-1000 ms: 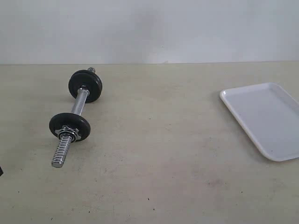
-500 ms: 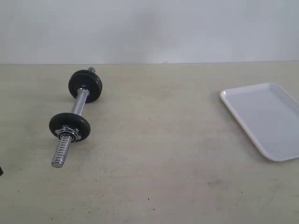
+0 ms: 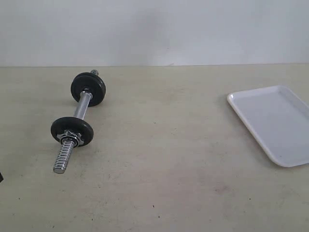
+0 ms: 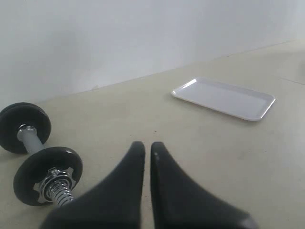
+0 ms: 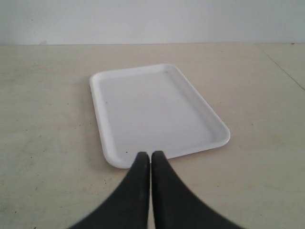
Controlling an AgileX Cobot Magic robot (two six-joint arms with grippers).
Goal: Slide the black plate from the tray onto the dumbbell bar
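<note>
Exterior view: the dumbbell bar (image 3: 80, 112) lies on the table (image 3: 164, 159), its long axis running away from the camera with a bare threaded end nearest. It carries a near black disc (image 3: 72, 129) and a far black disc (image 3: 88, 88). The white tray (image 3: 251, 118) sits well apart from it and holds nothing. No black plate is on the tray. Judgement: the plate is one of the two discs on the bar, but which one cannot be told. Neither gripper is clearly in this view.

Left wrist view: the left gripper (image 4: 144, 145) has its jaws closed with only a hairline gap, holding and touching nothing. The bar (image 4: 29, 139) lies near, off to one side of the jaw line, threaded end toward the gripper. The tray (image 4: 224, 98) is ahead and well apart. This arm is the nearer to the bar.

Right wrist view: the right gripper (image 5: 147, 155) has its jaws pressed together and empty. The tray (image 5: 157, 109) lies straight ahead, its near edge just beyond the fingertips and its long axis running away from them. This arm is the nearer to the tray. No bar is in view.
</note>
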